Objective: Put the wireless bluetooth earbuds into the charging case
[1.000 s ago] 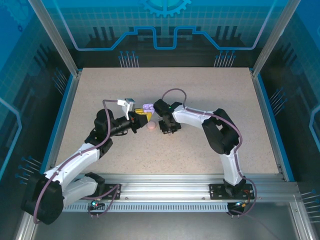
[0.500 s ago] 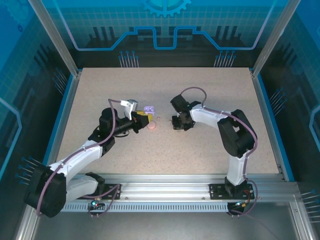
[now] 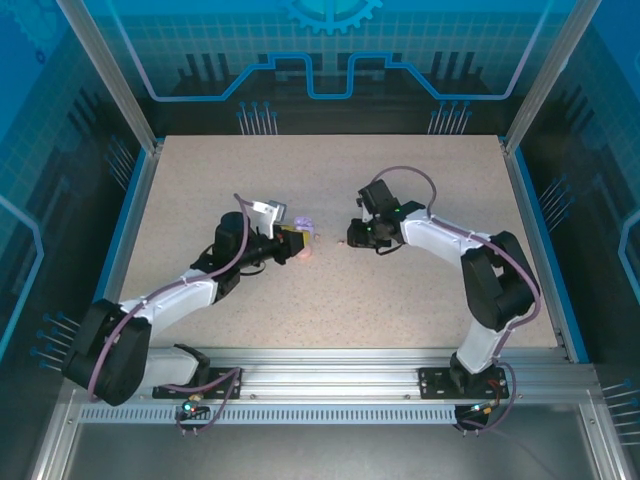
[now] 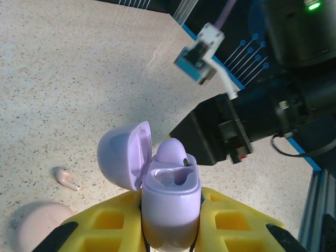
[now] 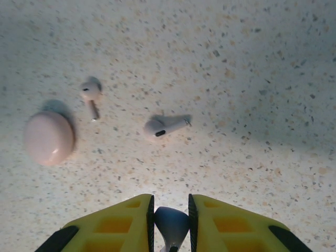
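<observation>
The left end effector [image 3: 294,240] was pressed together on the purple case [image 4: 170,210], pinching it upright between its yellow fingers [image 4: 110,220] near the middle of the desk [image 5: 252,79]. The case's lid [image 4: 123,157] stood open to the left, and one purple bud [image 4: 170,151] sat in a socket. Just beside it, the closed pink case [image 5: 48,137] rested on the desk. A pale pink bud [image 5: 90,93] lay near that case, and another pale bud [image 5: 165,126] lay further right, apart from the first. The right end effector [image 5: 170,199] pinched a second purple bud [image 5: 170,223] above the desk.
</observation>
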`<state>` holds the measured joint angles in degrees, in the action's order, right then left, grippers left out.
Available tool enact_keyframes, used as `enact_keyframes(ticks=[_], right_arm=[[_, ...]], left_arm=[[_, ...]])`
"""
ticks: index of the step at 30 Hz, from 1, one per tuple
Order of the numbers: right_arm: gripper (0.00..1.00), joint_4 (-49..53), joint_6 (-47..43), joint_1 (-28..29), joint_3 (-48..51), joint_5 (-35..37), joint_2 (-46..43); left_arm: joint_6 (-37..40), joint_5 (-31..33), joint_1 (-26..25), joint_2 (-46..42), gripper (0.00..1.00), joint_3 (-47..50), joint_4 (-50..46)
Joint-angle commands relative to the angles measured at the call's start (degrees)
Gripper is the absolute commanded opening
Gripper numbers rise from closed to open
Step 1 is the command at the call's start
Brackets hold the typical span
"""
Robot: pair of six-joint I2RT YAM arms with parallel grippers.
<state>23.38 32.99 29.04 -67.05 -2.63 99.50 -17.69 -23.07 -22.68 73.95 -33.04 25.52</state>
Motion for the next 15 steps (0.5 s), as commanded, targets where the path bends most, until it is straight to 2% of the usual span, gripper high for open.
enact_keyframes(ticks=[1,15], right_arm=[[0.25,-2.6,-0.5,-1.0,1.2,-2.8,-3.5],[0.25,-5.0,-0.2,-1.9,1.3,-8.5,-12.3]], left_arm=[[-1.5,1.4,-0.7,2.1,0.05,-2.2,0.7],[-2.2,0.8,-3.2,8.6,0.05,-4.3,3.7]])
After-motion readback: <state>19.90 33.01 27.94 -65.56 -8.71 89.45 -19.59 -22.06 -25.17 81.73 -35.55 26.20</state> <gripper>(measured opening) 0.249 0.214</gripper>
